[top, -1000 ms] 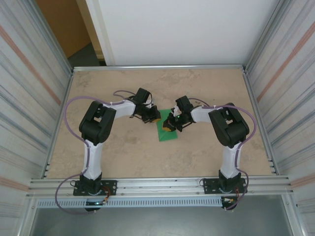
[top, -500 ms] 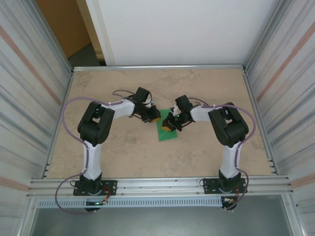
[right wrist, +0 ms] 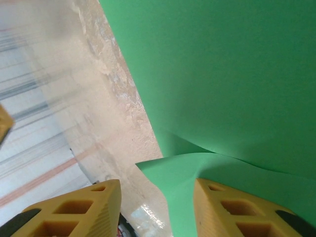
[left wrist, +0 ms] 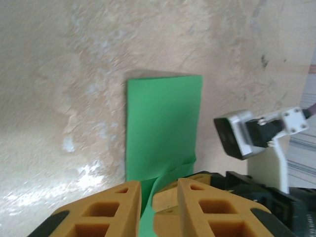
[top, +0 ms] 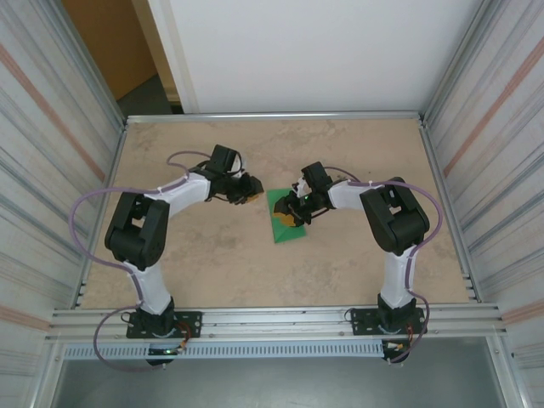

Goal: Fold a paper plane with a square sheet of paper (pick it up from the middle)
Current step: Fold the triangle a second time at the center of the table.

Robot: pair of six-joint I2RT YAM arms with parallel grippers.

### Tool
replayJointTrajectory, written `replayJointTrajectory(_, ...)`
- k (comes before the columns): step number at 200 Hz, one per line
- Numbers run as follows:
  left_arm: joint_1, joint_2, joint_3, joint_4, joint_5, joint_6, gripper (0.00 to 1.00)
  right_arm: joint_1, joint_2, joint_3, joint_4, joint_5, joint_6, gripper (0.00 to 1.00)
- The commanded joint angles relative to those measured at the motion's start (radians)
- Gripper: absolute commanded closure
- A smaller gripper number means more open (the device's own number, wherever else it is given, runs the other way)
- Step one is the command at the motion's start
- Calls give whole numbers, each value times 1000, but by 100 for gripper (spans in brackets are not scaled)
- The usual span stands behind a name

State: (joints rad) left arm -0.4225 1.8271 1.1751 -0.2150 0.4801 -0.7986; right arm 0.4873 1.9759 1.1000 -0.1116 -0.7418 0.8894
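Your left gripper (top: 251, 190) is just to the left of the square sheet of paper (top: 286, 229), raised over the table (top: 357, 153) and clear of the sheet's left edge in the overhead view. Its yellow fingers (left wrist: 118, 212) stand a narrow slit apart and pinch nothing, and green from the sheet beyond shows through the slit. I judge it is moving away to leave the sheet free while staying close enough to press or catch that edge. The sheet itself lies on the table, one gripper to its left and the other over it. It is folded into a long narrow rectangle whose long side runs away from the arm bases. Most of it lies flat, but under the right gripper a raised flap (right wrist: 222, 173) curls up off the layer beneath, so the crease there does not look set. Your right gripper (top: 293, 214) hangs directly above the sheet with its jaws well parted and gripping nothing. The flap rises between them, close against the right-hand finger. That placement suits either pinching the flap or pushing it down flat. Take care that closing does not crumple the thin paper or drag the whole sheet sideways.
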Motion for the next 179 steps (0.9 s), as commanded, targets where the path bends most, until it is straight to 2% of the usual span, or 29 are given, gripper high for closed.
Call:
replayJointTrajectory(1,-2,-42,-37,24,-10,-29,72,7,52,-29,-77,88,3,56)
replayJointTrajectory(21,-10,-50,-64,58,8,-44,74,7,58,-28,-84,92,2,60)
replayJointTrajectory(58,-61,-46,-75,70,9,-49,87,7,75,-22,-110,106,-8,79)
replayJointTrajectory(94,-102,-14,-75,70,9,-51,97,10,91,-1,-170,145,-31,92)
replayJointTrajectory(136,-146,37,-54,53,9,-45,100,12,96,17,-233,203,-50,99)
replayJointTrajectory(179,-167,89,-21,18,-12,-33,100,18,98,30,-269,243,-64,100)
